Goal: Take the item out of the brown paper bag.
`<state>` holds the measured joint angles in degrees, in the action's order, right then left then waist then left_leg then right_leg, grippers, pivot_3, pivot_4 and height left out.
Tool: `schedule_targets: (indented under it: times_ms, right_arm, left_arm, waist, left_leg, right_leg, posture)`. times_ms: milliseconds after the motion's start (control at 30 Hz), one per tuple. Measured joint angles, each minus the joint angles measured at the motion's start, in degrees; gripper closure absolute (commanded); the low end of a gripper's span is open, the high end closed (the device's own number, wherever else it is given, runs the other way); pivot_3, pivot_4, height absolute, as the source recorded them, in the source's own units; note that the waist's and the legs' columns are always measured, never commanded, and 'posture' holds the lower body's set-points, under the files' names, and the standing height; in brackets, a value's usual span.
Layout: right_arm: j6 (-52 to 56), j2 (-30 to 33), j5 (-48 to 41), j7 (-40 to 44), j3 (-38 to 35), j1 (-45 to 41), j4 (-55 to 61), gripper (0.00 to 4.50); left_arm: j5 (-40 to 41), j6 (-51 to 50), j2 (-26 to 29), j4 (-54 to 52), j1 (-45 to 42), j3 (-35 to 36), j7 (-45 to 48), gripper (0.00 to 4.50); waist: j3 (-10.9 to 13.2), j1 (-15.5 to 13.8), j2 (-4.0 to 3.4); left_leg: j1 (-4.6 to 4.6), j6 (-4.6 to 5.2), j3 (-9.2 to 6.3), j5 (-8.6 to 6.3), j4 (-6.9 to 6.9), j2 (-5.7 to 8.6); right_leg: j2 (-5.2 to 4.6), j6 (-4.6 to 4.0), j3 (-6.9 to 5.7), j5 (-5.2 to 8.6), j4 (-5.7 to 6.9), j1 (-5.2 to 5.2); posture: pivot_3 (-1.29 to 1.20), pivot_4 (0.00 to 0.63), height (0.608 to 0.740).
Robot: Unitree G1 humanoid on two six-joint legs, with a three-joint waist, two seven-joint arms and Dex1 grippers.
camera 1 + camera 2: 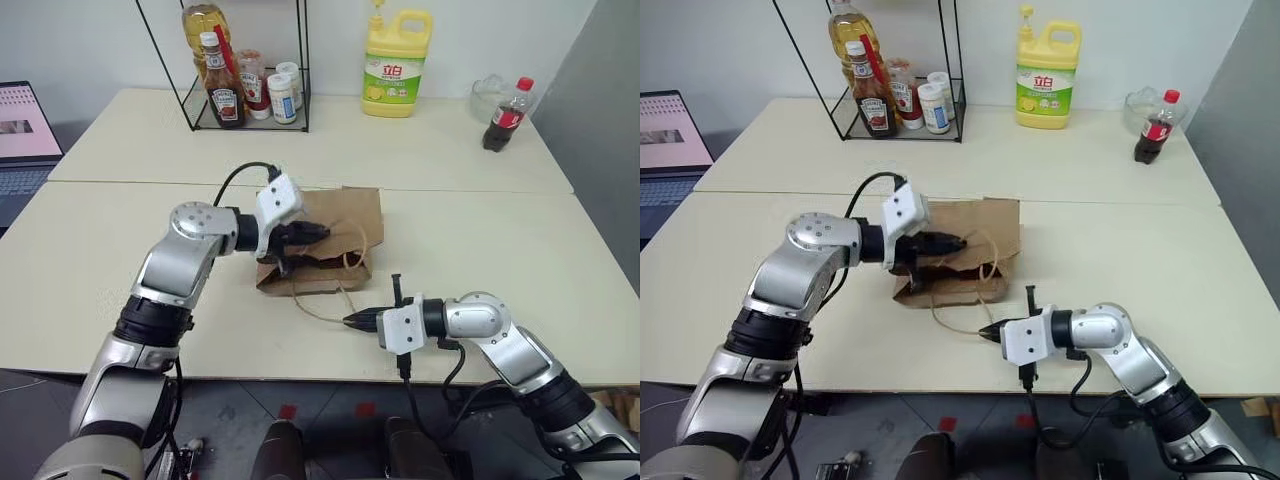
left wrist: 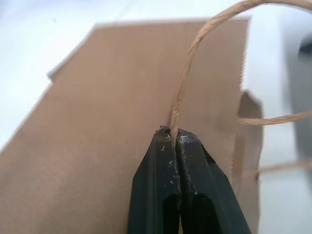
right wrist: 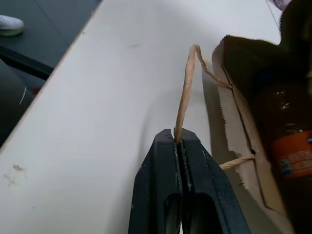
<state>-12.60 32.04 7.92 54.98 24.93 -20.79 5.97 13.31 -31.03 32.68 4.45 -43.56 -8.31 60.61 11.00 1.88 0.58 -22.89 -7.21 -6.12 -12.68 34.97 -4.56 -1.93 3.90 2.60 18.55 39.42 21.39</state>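
Right wrist view showed the orange drink bottle lying inside the brown paper bag at desk center. Left gripper and right gripper jaws each clamped a cord handle. Ketchup at 11 o'clock read "Heinz".

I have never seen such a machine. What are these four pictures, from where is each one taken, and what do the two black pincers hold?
It is a humanoid robot with two arms. Two pictures come from cameras in its head, looking down over a table; the two close ones come from a camera on each wrist. Each arm ends in a black two-fingered end effector. The left end effector is shut on one cord handle of the brown paper bag lying on the table. The right end effector is shut on the other handle, pulled toward the table's near edge. Inside the bag's open mouth lies a bottle of orange drink. Farther back stand a wire rack of sauce bottles, a yellow jug and a cola bottle.
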Motion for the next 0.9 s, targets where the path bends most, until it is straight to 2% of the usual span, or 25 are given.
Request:
schedule_targets:
  times_ms: [267, 400, 533, 667, 900]
  right_arm:
    - [-4.5, -0.14, 5.11, -1.95, 1.69, -1.02, -5.96, 4.48]
    - [-4.95, -0.33, 5.62, -2.32, 1.88, -1.27, -6.5, 4.48]
    - [-3.28, -0.85, 4.93, -2.45, 1.73, -1.24, -6.46, 4.48]
    - [2.8, -0.96, 0.68, -1.07, -0.05, -0.13, -4.37, 3.61]
    - [14.52, 4.35, -6.91, 3.35, -4.52, 2.91, 6.03, 1.23]
  left_arm:
    - [4.89, -10.11, -2.32, 3.49, -9.59, 6.25, -6.41, 4.5]
    - [5.55, -11.14, -2.61, 7.95, -14.48, 9.07, -9.24, 4.5]
    - [5.57, -10.86, -2.03, 11.82, -15.59, 10.01, -9.91, 4.5]
    - [5.59, -10.03, -1.19, 11.54, -15.22, 10.11, -9.75, 4.5]
    - [6.51, -10.07, -1.63, 8.39, -11.82, 10.08, -9.99, 4.5]
  waist:
    - [-0.01, -0.05, 0.01]
    - [-0.02, 0.0, 0.02]
    - [-0.02, 0.03, 0.02]
    - [-0.02, -0.15, 0.02]
    - [-0.01, -0.1, 0.02]
  left_leg:
    - [0.03, -0.09, -0.01, 0.05, 0.03, 0.01]
    - [0.07, -0.09, -0.01, 0.05, 0.03, 0.0]
    - [0.09, -0.11, -0.01, 0.06, 0.03, 0.01]
    - [0.05, -0.16, -0.01, 0.09, 0.04, 0.02]
    - [0.01, -0.17, -0.01, 0.09, 0.03, 0.02]
  right_leg:
    - [-0.01, 0.0, -0.02, 0.0, -0.01, -0.06]
    - [-0.01, 0.01, -0.02, -0.01, 0.0, -0.09]
    - [-0.01, 0.01, -0.01, -0.01, 0.01, -0.09]
    - [-0.03, 0.01, -0.02, -0.01, -0.01, -0.11]
    - [-0.03, 0.01, -0.02, -0.01, -0.01, -0.07]
  posture:
    - [0.0, 0.15, 0.74]
    - [0.0, 0.15, 0.74]
    - [0.0, 0.15, 0.74]
    - [0.0, 0.15, 0.74]
    - [0.0, 0.15, 0.74]
